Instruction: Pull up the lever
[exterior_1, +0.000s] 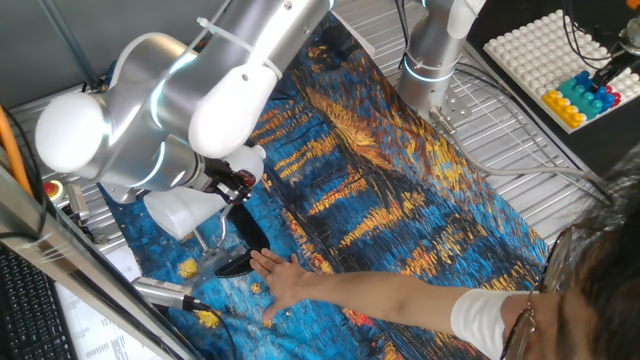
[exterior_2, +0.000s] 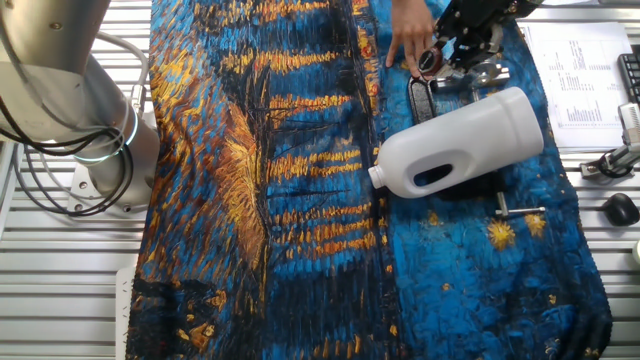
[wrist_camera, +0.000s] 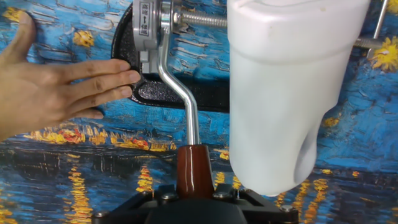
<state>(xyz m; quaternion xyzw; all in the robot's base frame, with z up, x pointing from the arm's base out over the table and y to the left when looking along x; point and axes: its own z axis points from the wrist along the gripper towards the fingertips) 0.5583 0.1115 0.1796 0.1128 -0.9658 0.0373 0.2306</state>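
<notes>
Nearest the hand camera, at six o'clock in that view, sits the dark-red cylindrical knob (wrist_camera: 194, 171) that ends the lever (wrist_camera: 180, 87), a slim silver metal arm bending up toward twelve o'clock to its hinge on a silver bracket (wrist_camera: 149, 34). The knob disappears straight into the black body of the claw (wrist_camera: 193, 205), so I judge the claw closed around it, though the fingers themselves are out of sight and I cannot tell for sure. The bracket sits on a black C-shaped clamp frame (wrist_camera: 168, 93) resting on the bench, which is covered by a blue-and-gold painted cloth (wrist_camera: 74, 168).

A person's bare hand (wrist_camera: 56, 90) lies flat at nine o'clock, fingertips touching the clamp frame; most likely it is there to pin the fixture down so that the pull lifts the lever and not the whole device. From one fixed view the same hand (exterior_1: 285, 280) reaches in from four o'clock beneath the silver-and-white arm.

The big white plastic jug (wrist_camera: 292, 93) fills the three o'clock side of the hand view, just beside the lever (it lies on its side in the other fixed view (exterior_2: 465, 140), handle hole facing up). It seems to lie loose beside the fixture, so the upward pull should keep clear of it.

The lever stands up, its knob well above the table.
</notes>
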